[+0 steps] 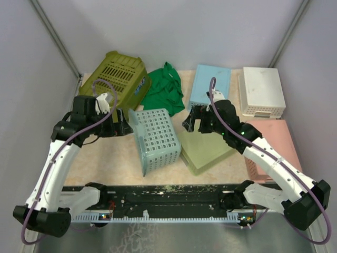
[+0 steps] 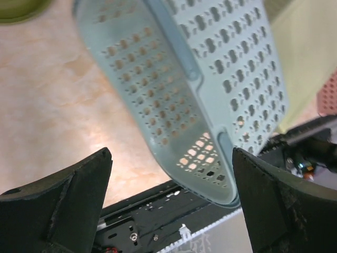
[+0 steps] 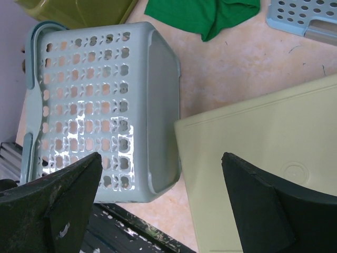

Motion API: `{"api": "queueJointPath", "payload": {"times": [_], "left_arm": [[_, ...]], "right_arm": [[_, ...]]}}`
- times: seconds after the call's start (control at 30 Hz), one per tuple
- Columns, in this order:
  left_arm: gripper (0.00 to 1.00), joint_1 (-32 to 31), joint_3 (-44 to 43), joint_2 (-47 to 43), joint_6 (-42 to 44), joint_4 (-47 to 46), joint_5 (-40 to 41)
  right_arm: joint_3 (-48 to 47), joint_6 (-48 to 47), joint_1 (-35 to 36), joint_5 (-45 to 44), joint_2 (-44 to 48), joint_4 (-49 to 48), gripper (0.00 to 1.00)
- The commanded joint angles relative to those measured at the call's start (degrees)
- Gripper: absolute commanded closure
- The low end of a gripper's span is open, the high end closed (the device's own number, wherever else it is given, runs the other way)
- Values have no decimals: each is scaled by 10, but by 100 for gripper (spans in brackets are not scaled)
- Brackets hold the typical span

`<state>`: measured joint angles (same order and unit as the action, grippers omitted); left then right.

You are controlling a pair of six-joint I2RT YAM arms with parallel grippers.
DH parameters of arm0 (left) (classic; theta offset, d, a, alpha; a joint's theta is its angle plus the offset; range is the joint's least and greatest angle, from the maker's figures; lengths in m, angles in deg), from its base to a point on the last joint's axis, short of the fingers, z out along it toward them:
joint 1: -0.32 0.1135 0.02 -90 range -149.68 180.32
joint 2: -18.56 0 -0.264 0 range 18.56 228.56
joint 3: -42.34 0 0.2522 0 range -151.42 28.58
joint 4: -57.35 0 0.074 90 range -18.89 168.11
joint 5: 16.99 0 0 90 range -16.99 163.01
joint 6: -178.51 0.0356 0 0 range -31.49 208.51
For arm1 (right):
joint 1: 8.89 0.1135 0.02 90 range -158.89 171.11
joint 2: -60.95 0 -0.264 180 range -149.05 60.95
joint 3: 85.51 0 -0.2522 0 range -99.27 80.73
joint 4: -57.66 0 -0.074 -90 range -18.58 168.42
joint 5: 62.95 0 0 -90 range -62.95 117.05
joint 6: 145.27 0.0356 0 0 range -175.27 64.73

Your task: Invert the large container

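The large container is a light blue perforated basket (image 1: 152,138). It lies tipped on its side at the table's middle, with its rim and opening toward the left. My left gripper (image 1: 122,126) is open right at that rim. In the left wrist view the basket (image 2: 200,95) hangs tilted, and its lower rim corner sits between the spread fingers of the gripper (image 2: 171,197), close to the right finger (image 2: 279,205). My right gripper (image 1: 192,120) is open and empty, just right of the basket's bottom. In the right wrist view it (image 3: 163,205) hovers above the gap between the basket (image 3: 100,110) and a pale green lid (image 3: 263,158).
An olive green basket (image 1: 118,76) lies at the back left, with a green cloth (image 1: 164,87) beside it. A light blue basket (image 1: 210,84) and a white basket (image 1: 261,90) stand at the back right. A pink container (image 1: 274,147) is at the right. The pale green lid (image 1: 205,150) touches the basket's right side. A black rail (image 1: 168,192) runs along the front edge.
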<state>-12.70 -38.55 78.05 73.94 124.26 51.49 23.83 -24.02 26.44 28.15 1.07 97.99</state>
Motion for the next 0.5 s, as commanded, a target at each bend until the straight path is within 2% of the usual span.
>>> {"api": "queueJointPath", "payload": {"times": [0.0, 0.13, 0.27, 0.33, 0.47], "left_arm": [[0, 3, -32, -40, -41, 60, 152], [0, 2, -59, -74, -105, 40, 176], [0, -17, -105, -28, -133, 73, 167], [0, -68, -115, -17, -158, 76, 227], [0, -215, -167, 49, -223, 118, 375]], "right_arm": [[-10, -9, -5, -10, -6, -19, 5], [-8, -8, -5, -10, -14, -27, 5], [-5, -6, -5, 0, -27, -36, 5], [-5, -5, -5, 8, -33, -40, 5], [1, -2, -5, 7, -34, -42, 5]]}}
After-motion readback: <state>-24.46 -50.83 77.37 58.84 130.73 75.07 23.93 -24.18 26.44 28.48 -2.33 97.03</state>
